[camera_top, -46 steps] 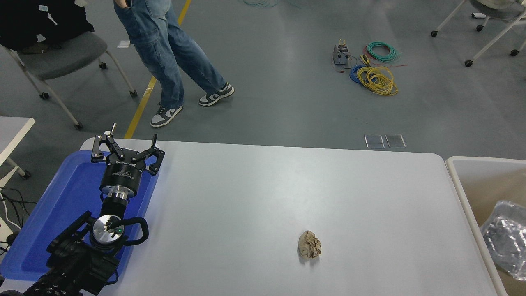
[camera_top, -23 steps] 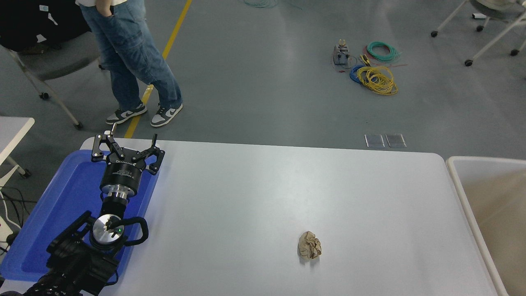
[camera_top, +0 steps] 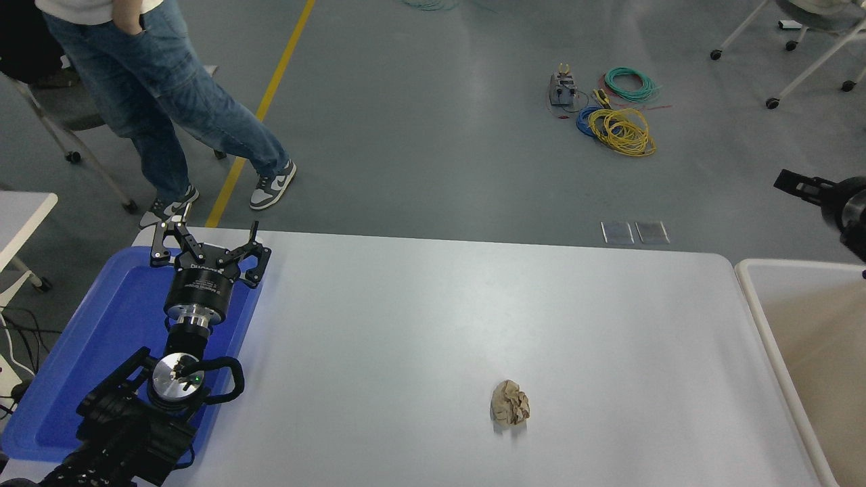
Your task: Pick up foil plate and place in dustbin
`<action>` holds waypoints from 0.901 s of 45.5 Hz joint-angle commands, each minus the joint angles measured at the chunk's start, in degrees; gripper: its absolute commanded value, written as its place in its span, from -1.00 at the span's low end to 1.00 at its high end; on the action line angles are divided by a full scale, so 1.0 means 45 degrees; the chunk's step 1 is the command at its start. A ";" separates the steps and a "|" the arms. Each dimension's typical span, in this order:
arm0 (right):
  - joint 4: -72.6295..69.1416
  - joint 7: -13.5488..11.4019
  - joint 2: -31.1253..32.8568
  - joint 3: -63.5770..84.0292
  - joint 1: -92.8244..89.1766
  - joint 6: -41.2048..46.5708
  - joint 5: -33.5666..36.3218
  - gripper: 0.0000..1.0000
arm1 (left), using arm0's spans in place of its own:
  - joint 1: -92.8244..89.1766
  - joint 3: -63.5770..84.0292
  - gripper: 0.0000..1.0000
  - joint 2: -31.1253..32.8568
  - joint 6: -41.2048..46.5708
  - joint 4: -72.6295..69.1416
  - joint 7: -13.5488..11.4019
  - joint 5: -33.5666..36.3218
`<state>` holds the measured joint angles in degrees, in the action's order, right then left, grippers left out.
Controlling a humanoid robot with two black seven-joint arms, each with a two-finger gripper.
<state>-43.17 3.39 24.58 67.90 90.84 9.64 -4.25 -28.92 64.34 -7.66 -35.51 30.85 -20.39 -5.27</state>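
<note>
foil plate: not visible on worktop (camera_top: 433, 325). dustbin (camera_top: 758, 297): right edge. right gripper (camera_top: 802, 186): above bin, fingers unclear. left gripper (camera_top: 208, 249): wide, over blue tray (camera_top: 101, 325). step: likely finished; next, confirm.

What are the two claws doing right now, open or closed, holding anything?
Left gripper: open, empty, parked above the blue tray.
Right gripper: only partly in view at the right edge above the dustbin; cannot be told.

Black left arm (camera_top: 135, 412) with silver wrist disc, ringed cylindrical body, white print too small to read.
</note>
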 commanded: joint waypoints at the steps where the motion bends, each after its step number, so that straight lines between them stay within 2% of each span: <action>1: -0.4075 -0.0012 -0.0481 0.1298 0.3990 0.2895 -0.0305 1.00 | 0.0000 0.0000 1.00 0.0002 0.0000 -0.0001 -0.0001 0.0000; 17: -0.7846 -0.0012 -0.0813 0.1455 0.8016 0.6295 -0.0970 1.00 | 0.0000 0.0000 1.00 0.0002 0.0000 -0.0001 -0.0001 0.0000; 27: -0.9546 -0.0012 -0.1184 0.1338 0.9344 0.6842 -0.0950 1.00 | 0.0019 0.0000 1.00 0.0002 0.0000 -0.0001 -0.0001 0.0000; 41: -0.9449 -0.0012 -0.2199 0.0713 0.9483 0.7078 -0.0931 1.00 | 0.0019 0.0000 1.00 -0.0017 0.0000 -0.0001 -0.0001 0.0000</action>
<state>-83.98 3.34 17.78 72.42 131.68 40.05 -8.46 -28.84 64.34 -7.72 -35.51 30.85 -20.39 -5.28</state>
